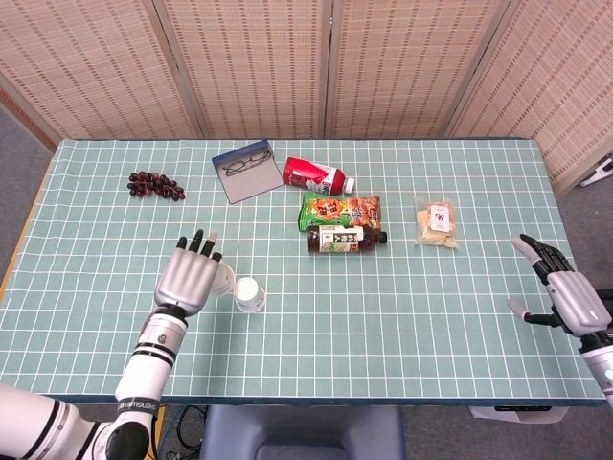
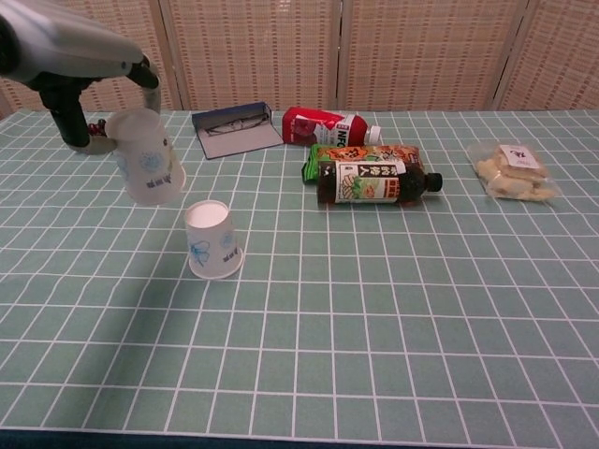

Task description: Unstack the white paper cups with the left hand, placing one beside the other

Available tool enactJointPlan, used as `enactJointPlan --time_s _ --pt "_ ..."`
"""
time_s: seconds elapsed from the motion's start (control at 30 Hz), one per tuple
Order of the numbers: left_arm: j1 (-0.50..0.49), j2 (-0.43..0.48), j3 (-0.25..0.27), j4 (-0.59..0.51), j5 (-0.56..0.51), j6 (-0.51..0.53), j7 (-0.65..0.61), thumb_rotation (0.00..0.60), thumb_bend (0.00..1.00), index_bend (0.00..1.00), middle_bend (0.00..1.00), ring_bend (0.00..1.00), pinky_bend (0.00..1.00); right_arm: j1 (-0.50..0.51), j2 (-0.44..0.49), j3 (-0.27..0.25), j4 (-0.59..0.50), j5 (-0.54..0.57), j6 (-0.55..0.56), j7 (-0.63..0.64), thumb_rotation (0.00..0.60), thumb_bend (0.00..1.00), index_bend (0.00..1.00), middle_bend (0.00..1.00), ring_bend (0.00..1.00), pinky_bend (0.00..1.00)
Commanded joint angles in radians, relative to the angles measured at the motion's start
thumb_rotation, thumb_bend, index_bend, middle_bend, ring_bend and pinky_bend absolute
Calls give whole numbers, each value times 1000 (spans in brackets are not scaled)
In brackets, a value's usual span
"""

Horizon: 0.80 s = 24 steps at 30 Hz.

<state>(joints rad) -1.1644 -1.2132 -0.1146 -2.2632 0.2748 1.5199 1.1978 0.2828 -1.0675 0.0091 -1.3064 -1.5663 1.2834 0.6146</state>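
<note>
One white paper cup [image 2: 212,240] [image 1: 250,293] stands upside down on the green checked table. My left hand [image 1: 189,276] [image 2: 94,89] holds a second white cup [image 2: 146,157] [image 1: 221,279] in the air, up and to the left of the standing one, clear of it and tilted. In the head view the hand's back covers most of the held cup. My right hand [image 1: 565,292] hovers above the table's right edge with its fingers apart and nothing in it; the chest view does not show it.
Behind the cups lie a dark drink bottle [image 2: 372,182], a snack packet [image 2: 360,152], a red bottle [image 2: 329,126] and a glasses case [image 2: 236,128]. Grapes [image 1: 156,185] sit at far left, a bagged snack [image 2: 510,172] at right.
</note>
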Motion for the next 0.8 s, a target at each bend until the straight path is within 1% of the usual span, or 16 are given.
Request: enactJointPlan --time_s 0.03,0.33,0.57,0.67,0.8 --pt "39 29 29 -1 43 -20 -44 600 406 384 68 54 170 0 -1 1 -3 2 -3 -6 600 251 0 0 0 0" --pt "120 68 79 38 146 -79 -149 600 406 384 68 54 170 -1 -3 1 -12 -2 0 -29 600 251 0 0 0 0" --pt "179 92 106 97 212 -156 -245 600 406 381 68 54 170 -2 -5 3 -18 3 -1 -48 600 251 0 0 0 0" --pt "217 107 122 134 248 -200 -309 600 406 381 68 54 170 1 -9 4 -19 10 -13 -61 600 252 0 0 0 0" --pt "247 115 131 171 284 -244 -364 600 406 380 68 54 170 4 -13 5 -23 14 -24 -73 600 252 0 0 0 0"
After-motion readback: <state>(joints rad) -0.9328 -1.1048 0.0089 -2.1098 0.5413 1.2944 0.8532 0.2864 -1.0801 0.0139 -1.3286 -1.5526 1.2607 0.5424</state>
